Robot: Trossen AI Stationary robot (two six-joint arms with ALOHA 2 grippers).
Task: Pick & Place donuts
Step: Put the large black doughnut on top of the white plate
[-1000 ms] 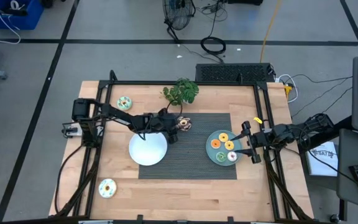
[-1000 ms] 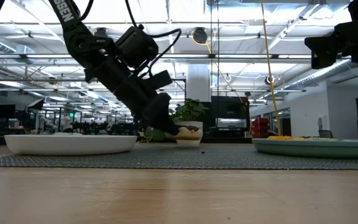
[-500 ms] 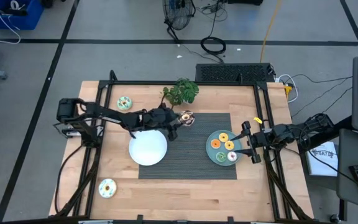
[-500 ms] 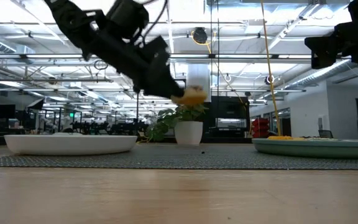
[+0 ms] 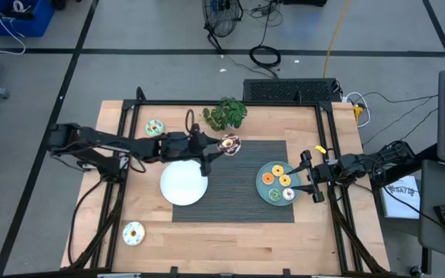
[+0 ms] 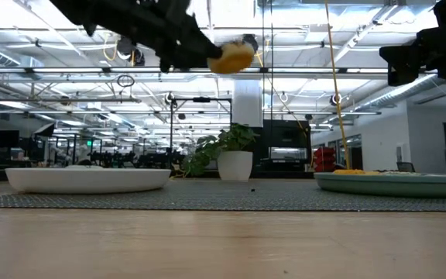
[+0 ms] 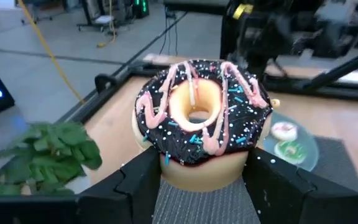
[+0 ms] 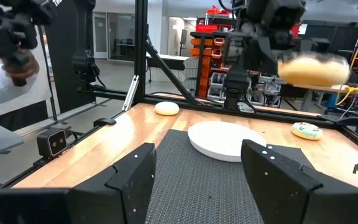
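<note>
A chocolate-iced donut [image 7: 197,118] with pink drizzle and sprinkles hangs high over the dark mat [image 5: 238,202], near the plant [image 5: 224,114]. My left gripper [image 5: 219,146] is shut on it and reaches in from the table's left; the low view shows the donut [image 6: 232,56] well above the table. Several donuts lie on the teal plate [image 5: 263,193]. A mint donut [image 5: 154,127] and a pale one [image 5: 133,232] lie on the wood. My right gripper [image 5: 309,176] waits open at the right edge, beside the teal plate. My left gripper pinches the donut between its two fingers [image 7: 143,182], which sit on opposite outer sides of the ring's tan lower half [image 7: 166,169]. The fingers come nearly level from the table's left. The donut is lifted clear, iced face up and tilted toward the wrist camera.
A white plate [image 5: 184,185] lies on the mat's left end, just below my left arm. The potted plant stands at the far edge. A black frame [image 5: 327,131] runs round the table. A person's hand and sleeve [image 8: 5,62] show beyond the table in the right wrist view.
My left gripper has risen from the mat beside the plant, carrying the donut up with it, and has tipped from slanting down to almost level. The donut, low by the mat before, now hangs clear, high above it.
</note>
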